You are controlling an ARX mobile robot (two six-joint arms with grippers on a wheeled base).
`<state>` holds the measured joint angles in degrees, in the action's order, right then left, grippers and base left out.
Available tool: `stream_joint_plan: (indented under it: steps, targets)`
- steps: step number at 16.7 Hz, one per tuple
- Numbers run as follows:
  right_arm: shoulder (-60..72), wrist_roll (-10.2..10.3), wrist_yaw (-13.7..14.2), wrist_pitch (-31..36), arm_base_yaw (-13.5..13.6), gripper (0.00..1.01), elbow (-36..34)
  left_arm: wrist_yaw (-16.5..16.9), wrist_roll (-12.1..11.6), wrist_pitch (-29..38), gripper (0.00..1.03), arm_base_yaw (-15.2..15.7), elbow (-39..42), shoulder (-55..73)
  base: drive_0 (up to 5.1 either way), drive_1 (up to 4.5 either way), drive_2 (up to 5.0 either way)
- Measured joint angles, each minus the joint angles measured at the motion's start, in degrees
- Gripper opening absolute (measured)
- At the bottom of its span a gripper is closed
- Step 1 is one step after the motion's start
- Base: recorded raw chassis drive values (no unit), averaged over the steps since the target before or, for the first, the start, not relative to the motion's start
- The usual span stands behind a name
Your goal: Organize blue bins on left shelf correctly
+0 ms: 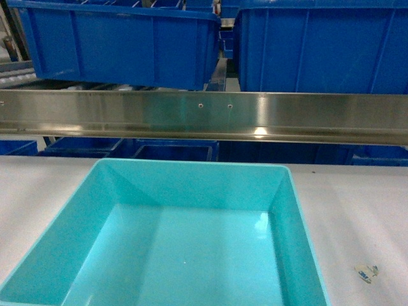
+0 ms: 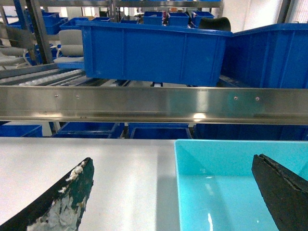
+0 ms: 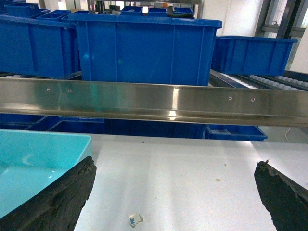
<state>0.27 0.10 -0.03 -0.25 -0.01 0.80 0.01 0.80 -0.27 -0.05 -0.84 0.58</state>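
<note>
On the worktop (image 1: 357, 217) at 6 o'clock we see the tub (image 1: 185, 242), both our claws spread, left claw (image 2: 173, 192) in the air clear of its wall, right claw (image 3: 175, 202) beside it.

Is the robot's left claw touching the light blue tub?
No. In the left wrist view the left gripper is open, one finger overlapping the light blue tub, the other over the table; it is held in the air, clear of the tub.

A pale grey surface (image 1: 357, 217) fills the lower frame, a scrap of paper (image 1: 365, 273) lying at its lower right; dark royal-blue bins (image 1: 127, 44) crowd the upper frame; in the right wrist view, bright windows (image 3: 281, 19) and white wall (image 3: 231, 17) sit at upper right.
</note>
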Motion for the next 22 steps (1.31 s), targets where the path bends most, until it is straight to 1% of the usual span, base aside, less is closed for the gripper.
stream_joint_plan:
  steps: [3,4,5,6,7,8,9,10,12,15,16,17,18,19,20,21,22]
  targets:
    - [0.00,0.00,0.00,0.00,0.00,0.98,0.00,0.00,-0.02,0.00,0.98,0.00,0.00,0.00,0.0,0.00,0.0]
    - [9.44,0.92,-3.26,5.99,-0.24,0.98,1.40,-1.51,0.83,7.21,0.98,-1.20,-0.61,6.73,0.0,0.00,0.0]
    - [16.63,1.60,-3.19,8.83,1.84,0.98,3.61,0.13,3.32,10.78,0.98,-0.33,-2.78,17.22,0.0,0.00,0.0]
    - [23.80,2.38,-2.95,10.95,4.87,0.98,7.02,-1.64,4.92,14.29,0.98,-0.81,-4.87,26.71,0.0,0.00,0.0]
    - [32.33,3.67,-2.47,9.29,8.09,0.98,11.45,-3.21,5.79,16.37,0.98,-2.45,-7.63,35.04,0.0,0.00,0.0]
    - [50.47,6.40,-3.87,3.50,15.26,0.98,19.54,-6.10,6.38,20.48,0.98,-2.56,-13.53,52.39,0.0,0.00,0.0]
    - [54.29,6.12,-3.65,4.09,16.55,0.98,21.97,-6.64,6.38,20.46,0.98,-1.97,-15.04,56.46,0.0,0.00,0.0]
    - [57.31,5.38,-3.61,4.35,16.57,0.98,23.58,-6.97,6.38,20.35,0.98,-1.79,-15.56,58.51,0.0,0.00,0.0]
    - [57.66,4.79,-3.30,3.82,16.52,0.98,23.30,-7.08,6.38,20.31,0.98,-1.77,-15.56,58.40,0.0,0.00,0.0]
    - [57.48,4.74,-3.26,3.85,16.52,0.98,23.30,-7.06,6.36,20.33,0.98,-1.77,-15.56,58.29,0.0,0.00,0.0]
    - [57.51,4.39,-3.28,3.15,17.00,0.98,23.41,-6.88,6.60,20.48,0.98,-2.08,-15.69,58.84,0.0,0.00,0.0]
    - [58.01,3.89,-3.23,0.98,19.10,0.98,24.02,-6.97,8.11,19.85,0.98,-2.21,-17.16,61.61,0.0,0.00,0.0]
    - [59.08,2.14,-2.45,-1.53,22.45,0.98,25.20,-6.38,10.25,18.78,0.98,-2.21,-18.56,64.65,0.0,0.00,0.0]
    - [60.00,0.28,-1.18,-2.34,24.98,0.98,25.88,-5.66,12.44,18.82,0.98,-2.23,-18.71,66.31,0.0,0.00,0.0]
    - [60.96,-1.40,0.11,-2.58,27.08,0.98,26.21,-5.35,13.40,19.23,0.98,-2.60,-18.88,67.78,0.0,0.00,0.0]
    - [62.82,-2.62,1.11,-2.71,28.39,0.98,26.69,-5.33,14.40,19.74,0.98,-2.78,-19.17,69.57,0.0,0.00,0.0]
    - [65.33,-3.34,2.27,-1.79,29.48,0.98,27.23,-5.51,14.91,19.78,0.98,-2.80,-19.23,70.66,0.0,0.00,0.0]
